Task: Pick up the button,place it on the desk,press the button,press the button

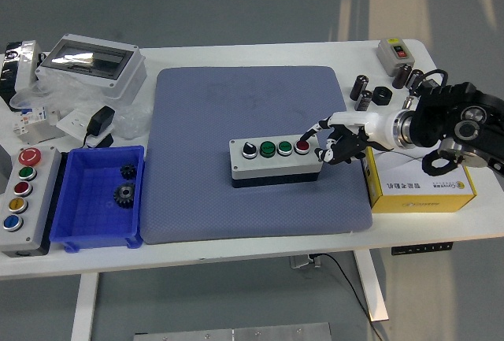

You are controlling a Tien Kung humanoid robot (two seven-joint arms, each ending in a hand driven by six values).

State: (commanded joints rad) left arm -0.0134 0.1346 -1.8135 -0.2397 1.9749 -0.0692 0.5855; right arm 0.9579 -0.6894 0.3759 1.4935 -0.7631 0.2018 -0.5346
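A grey button box (276, 164) lies in the middle of the blue mat (236, 105). Along its top sit a black selector knob (249, 150), two green buttons (267, 149) and a red button (302, 146). My right hand (324, 142) reaches in from the right to the box's right end. Its white index finger (313, 130) points out, with the tip at or just above the red button; contact is unclear. The other fingers are curled and hold nothing. My left arm is out of view.
A yellow carton (421, 176) stands right of the mat, under my right forearm. Behind it are small black cylinders (362, 89) and a grey switch box (396, 52). At the left are a blue bin (79, 227) with gears, a second button box (39, 199) and a clear-lidded enclosure (90, 61).
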